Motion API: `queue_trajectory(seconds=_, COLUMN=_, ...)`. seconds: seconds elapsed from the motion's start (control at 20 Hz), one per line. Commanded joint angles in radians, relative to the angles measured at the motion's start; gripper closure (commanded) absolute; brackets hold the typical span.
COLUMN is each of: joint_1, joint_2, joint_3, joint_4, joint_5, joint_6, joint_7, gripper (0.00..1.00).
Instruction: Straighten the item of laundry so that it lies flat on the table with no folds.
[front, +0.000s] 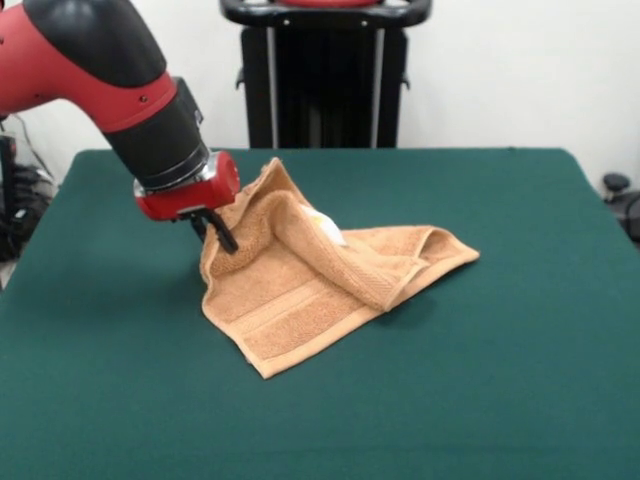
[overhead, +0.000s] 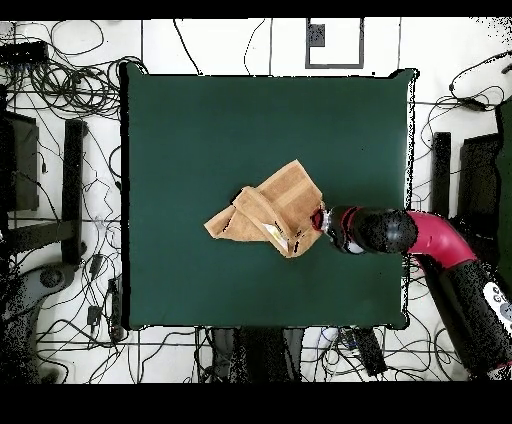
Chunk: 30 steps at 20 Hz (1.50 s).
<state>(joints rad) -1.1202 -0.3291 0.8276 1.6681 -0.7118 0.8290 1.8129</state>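
The orange-tan towel (front: 320, 275) lies crumpled near the middle of the green table (front: 500, 350). Its left side is raised into a peak, and a fold runs across it to the right corner. A small white tag (front: 330, 229) shows on the raised fold. My gripper (front: 220, 233) sits at the towel's left edge, its black fingers pinched on the lifted cloth. In the overhead view the towel (overhead: 268, 212) is bunched at the table's (overhead: 200, 120) centre, and the gripper (overhead: 318, 221) is at its right edge, with the arm coming in from the right.
A black stand (front: 325, 80) stands behind the table's far edge. Cables (overhead: 60, 70) and black stands (overhead: 72, 190) lie on the floor around the table. Green felt surrounds the towel on all sides.
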Motion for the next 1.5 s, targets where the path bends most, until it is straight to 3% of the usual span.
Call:
queue_trajectory(seconds=0.05, joint_1=-0.002, joint_2=-0.034, joint_3=0.042, joint_4=-0.042, joint_5=-0.026, joint_6=0.062, joint_7=-0.351, gripper=1.00)
queue_trajectory(seconds=1.2, joint_1=-0.034, joint_2=-0.036, joint_3=0.047, joint_4=-0.037, joint_5=-0.044, joint_6=0.056, joint_7=-0.379, gripper=1.00)
queue_trajectory(seconds=1.25, joint_1=-0.034, joint_2=-0.038, joint_3=0.046, joint_4=-0.035, joint_5=-0.050, joint_6=0.059, joint_7=-0.390, gripper=0.00)
queue_trajectory(seconds=1.5, joint_1=-0.032, joint_2=-0.037, joint_3=0.053, joint_4=-0.012, joint_5=-0.074, joint_6=0.019, joint_7=-0.390, gripper=0.00)
